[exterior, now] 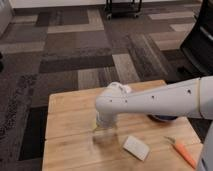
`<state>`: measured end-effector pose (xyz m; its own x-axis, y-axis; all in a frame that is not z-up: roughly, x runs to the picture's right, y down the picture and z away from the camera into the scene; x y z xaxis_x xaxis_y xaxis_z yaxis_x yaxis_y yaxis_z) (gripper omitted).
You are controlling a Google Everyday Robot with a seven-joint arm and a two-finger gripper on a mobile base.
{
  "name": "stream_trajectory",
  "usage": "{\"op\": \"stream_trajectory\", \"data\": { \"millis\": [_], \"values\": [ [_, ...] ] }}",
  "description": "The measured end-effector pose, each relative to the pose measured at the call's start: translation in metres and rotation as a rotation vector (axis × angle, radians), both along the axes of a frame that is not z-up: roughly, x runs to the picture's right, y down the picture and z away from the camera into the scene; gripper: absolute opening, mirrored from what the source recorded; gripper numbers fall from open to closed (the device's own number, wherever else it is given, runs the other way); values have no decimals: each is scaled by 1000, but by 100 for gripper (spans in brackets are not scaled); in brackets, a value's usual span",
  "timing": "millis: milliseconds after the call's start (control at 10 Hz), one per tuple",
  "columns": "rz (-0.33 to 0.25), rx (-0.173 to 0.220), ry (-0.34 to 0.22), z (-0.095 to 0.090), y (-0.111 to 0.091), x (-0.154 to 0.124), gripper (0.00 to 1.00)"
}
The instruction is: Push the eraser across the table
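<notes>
Table (65, 145): one pale plank-strip wooden top filling the lower part of the view, sitting on patchwork grey and tan carpet tiles (75, 45). Left part of the tabletop is bare wood. No writing or label can be read on anything.

Gripper (105, 132): hangs down from the rounded white wrist of the arm (165, 100), near the middle of the table, above the wood or on it; can't tell which. It shows only as a greyish smear, so whether it is released or clenched cannot be told, nor whether it touches the table. A small yellowish fleck (95, 128) sits at its left edge; can't identify it. One arm only, reaching in from the right edge across the table.

Eraser: can't make it out in this view, so can't say where it lies.

White rounded object (124, 88): one, peeking out just behind the wrist, mostly hidden by it.

Flat white pad (136, 147): one, lying on the table just right of the gripper and nearer the front edge, turned at an angle.

Dark bowl (162, 119): one, mostly covered by the arm, only its lower rim shows.

Orange stick-shaped object (184, 153): one, lying near the table's right front corner, apart from the pad.

Off the table: a black wheeled cart (122, 7) at top centre, dark furniture (200, 42) at the right edge.
</notes>
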<state>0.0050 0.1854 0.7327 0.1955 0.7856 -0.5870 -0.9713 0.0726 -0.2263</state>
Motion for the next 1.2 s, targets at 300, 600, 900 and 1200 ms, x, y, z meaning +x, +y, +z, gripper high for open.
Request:
{"op": "stream_trajectory", "data": {
  "millis": [300, 600, 900, 1200],
  "values": [
    [-75, -14, -40, 29, -16, 1, 65],
    [-225, 1, -34, 82, -76, 2, 65],
    [-347, 143, 34, 102, -210, -2, 65],
    [-385, 175, -41, 75, -206, -38, 65]
  ]
}}
